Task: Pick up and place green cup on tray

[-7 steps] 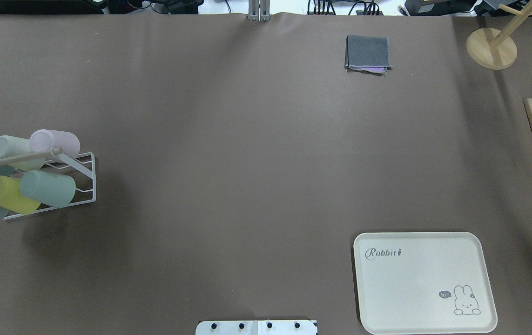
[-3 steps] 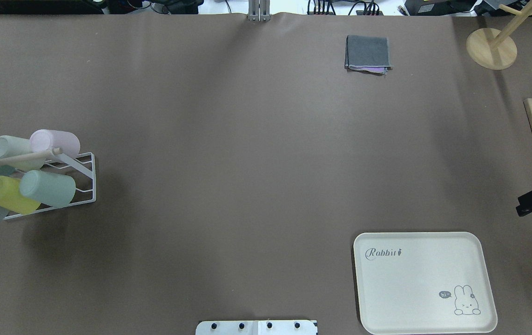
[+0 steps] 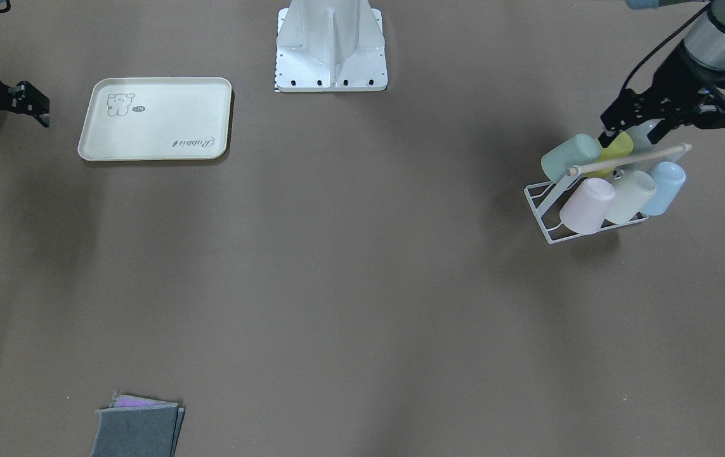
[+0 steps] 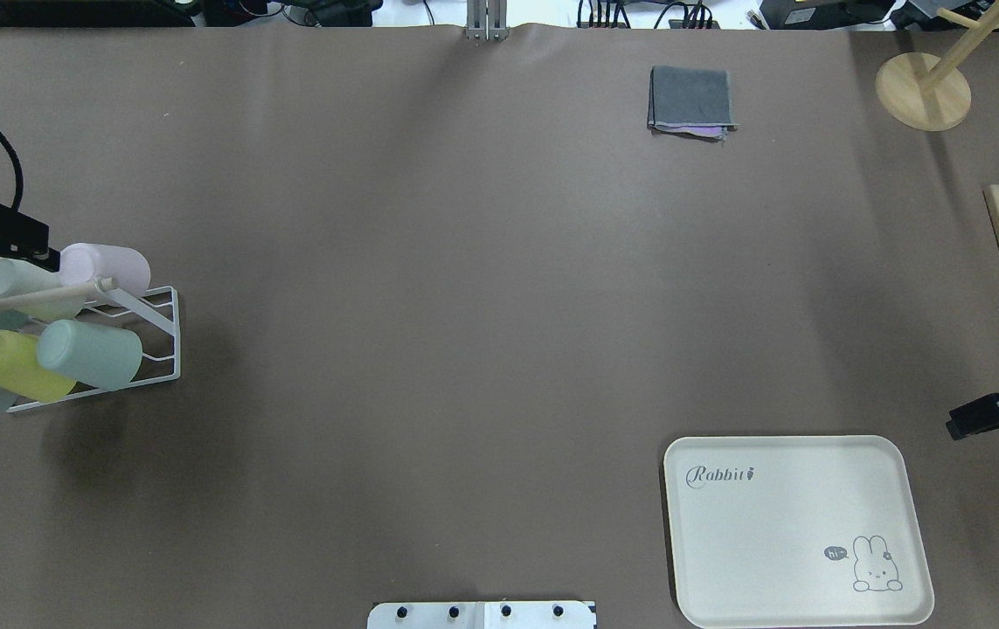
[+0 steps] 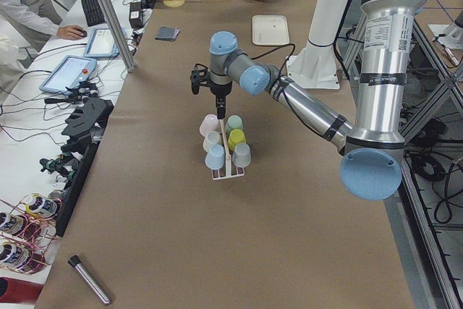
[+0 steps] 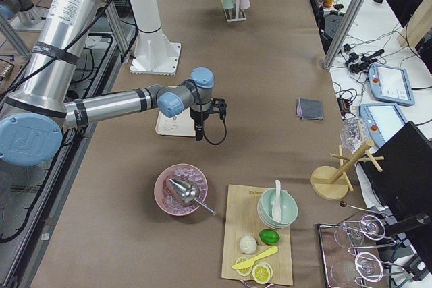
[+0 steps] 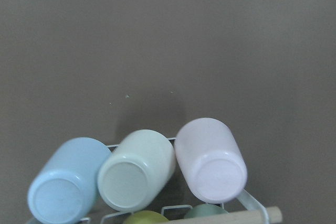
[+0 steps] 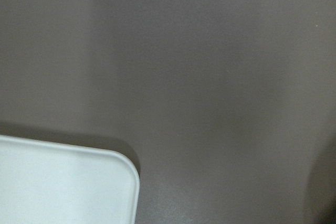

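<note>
The big brown table (image 4: 464,306) holds everything. The cream tray (image 4: 779,533) lies flat, well away from the rack (image 4: 176,336), off toward the robot's right (there is nothing in it). The white wire rack holds cups tipped over on its pegs. The green cup (image 4: 90,353) is on the rack, in the row on the robot's side. It is at the end of the rack that faces the tray, touching the yellow cup (image 4: 14,365), with its bottom sticking up and out. The left gripper (image 3: 632,127) hangs above the rack and its fingers look apart, with nothing in them. The right gripper (image 4: 995,367) is far from the rack, near the tray, and its fingers are also spread apart and hold nothing. The cup looks like light, stiff plastic, smooth and maybe slippery. I think the best hold is around its sides near the raised bottom, then sliding it off its peg along the tilt.
</note>
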{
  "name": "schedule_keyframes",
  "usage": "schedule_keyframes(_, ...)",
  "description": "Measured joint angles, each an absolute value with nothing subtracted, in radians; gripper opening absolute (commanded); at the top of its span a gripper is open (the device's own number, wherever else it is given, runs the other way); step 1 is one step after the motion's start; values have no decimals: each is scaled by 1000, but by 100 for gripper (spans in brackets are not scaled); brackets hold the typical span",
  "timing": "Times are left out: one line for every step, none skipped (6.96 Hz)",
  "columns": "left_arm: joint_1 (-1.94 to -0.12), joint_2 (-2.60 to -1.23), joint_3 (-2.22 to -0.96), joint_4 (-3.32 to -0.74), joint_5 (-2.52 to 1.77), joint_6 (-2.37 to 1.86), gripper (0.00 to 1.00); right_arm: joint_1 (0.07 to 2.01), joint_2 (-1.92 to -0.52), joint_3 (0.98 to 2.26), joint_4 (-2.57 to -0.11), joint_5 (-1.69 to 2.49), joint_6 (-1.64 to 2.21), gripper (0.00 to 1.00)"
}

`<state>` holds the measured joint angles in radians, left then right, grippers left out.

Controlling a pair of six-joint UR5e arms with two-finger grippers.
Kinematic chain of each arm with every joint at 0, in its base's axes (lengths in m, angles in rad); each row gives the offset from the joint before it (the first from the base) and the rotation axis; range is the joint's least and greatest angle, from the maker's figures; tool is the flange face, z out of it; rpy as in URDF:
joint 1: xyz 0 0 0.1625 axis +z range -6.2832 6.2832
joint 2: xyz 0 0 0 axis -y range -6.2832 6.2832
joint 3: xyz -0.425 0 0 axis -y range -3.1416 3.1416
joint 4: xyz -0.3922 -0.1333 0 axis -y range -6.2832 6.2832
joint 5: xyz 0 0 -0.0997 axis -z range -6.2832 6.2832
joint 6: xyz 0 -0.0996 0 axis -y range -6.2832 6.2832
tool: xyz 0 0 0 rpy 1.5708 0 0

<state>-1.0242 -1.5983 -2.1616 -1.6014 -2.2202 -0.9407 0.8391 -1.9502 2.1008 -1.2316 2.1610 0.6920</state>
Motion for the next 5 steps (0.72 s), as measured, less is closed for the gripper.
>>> schedule_keyframes(-974, -1601, -2189, -1601, -2201, -1003, 98, 800, -1973, 2101, -1164, 2139, 741, 98)
schedule_keyframes(-929, -1604, -2210, -1601, -2180, -1054, 98, 762, -1987, 2100, -1121, 2120, 821, 98)
schedule_keyframes(-886, -1609, -2227, -1601, -2154, -1095, 98, 725, -1993, 2095, -1094, 2099, 903, 98)
schedule_keyframes(-837, -1612, -2244, -1601, -2114, -1131, 98, 688, -1997, 2079, -1063, 2075, 947, 98)
schedule_keyframes(-786, -1612, -2260, -1601, -2069, -1157, 98, 658, -1998, 2051, -1022, 2058, 966, 98)
